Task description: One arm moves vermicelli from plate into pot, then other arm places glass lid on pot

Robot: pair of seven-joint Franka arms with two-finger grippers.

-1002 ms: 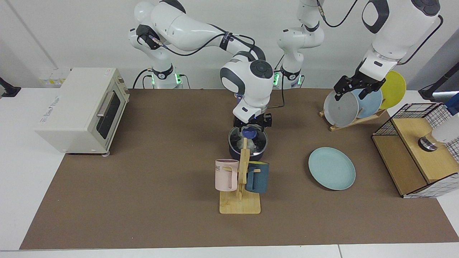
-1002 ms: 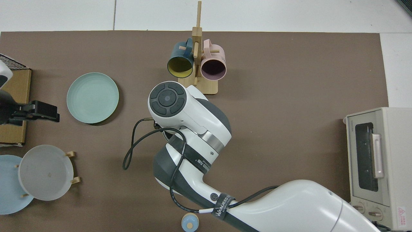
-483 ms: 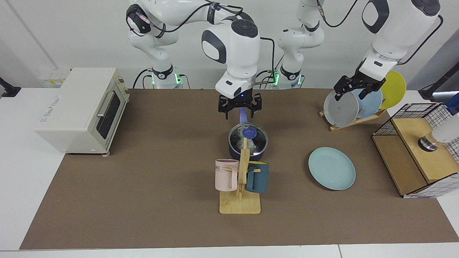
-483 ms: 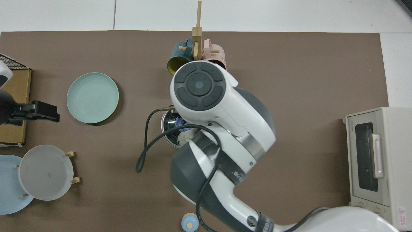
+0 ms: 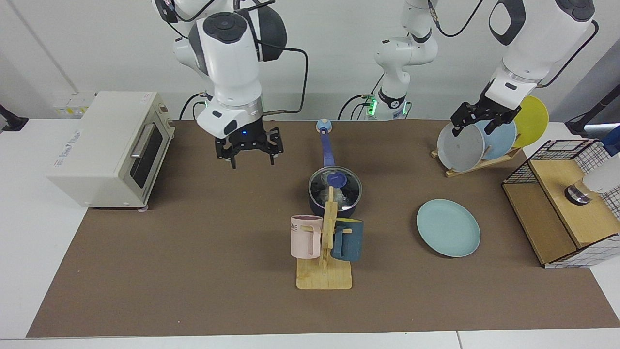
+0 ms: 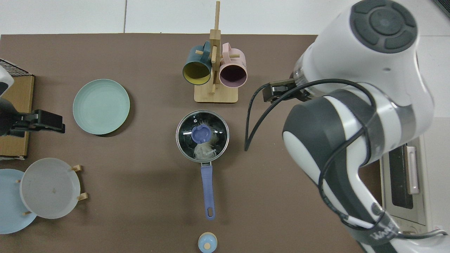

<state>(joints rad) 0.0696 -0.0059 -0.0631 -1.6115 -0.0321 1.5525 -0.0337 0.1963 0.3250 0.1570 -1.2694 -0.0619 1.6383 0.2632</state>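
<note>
The dark navy pot (image 5: 334,206) (image 6: 182,147) stands mid-table, its blue handle (image 5: 328,150) (image 6: 208,191) pointing toward the robots. The glass lid (image 5: 351,186) (image 6: 218,130) with its blue knob (image 5: 336,180) (image 6: 200,134) rests on the pot. Whitish vermicelli (image 5: 345,195) (image 6: 202,150) shows through the glass. The light teal plate (image 5: 448,228) (image 6: 101,106) lies bare. My right gripper (image 5: 249,156) hangs open and holds nothing, above the mat between oven and pot. My left gripper (image 5: 477,123) (image 6: 38,121) waits open at the plate rack.
A wooden mug rack (image 5: 324,276) (image 6: 215,95) with pink and dark teal mugs stands just in front of the pot. A toaster oven (image 5: 111,145) (image 6: 404,182), a rack of upright plates (image 5: 484,140) (image 6: 49,188), a wire-and-wood box (image 5: 566,203) and a small light blue round object (image 5: 323,126) (image 6: 207,242) ring the mat.
My right gripper let go of the lid's knob, rose and swung away toward the toaster oven. The lid stays on the pot. The left arm has not moved.
</note>
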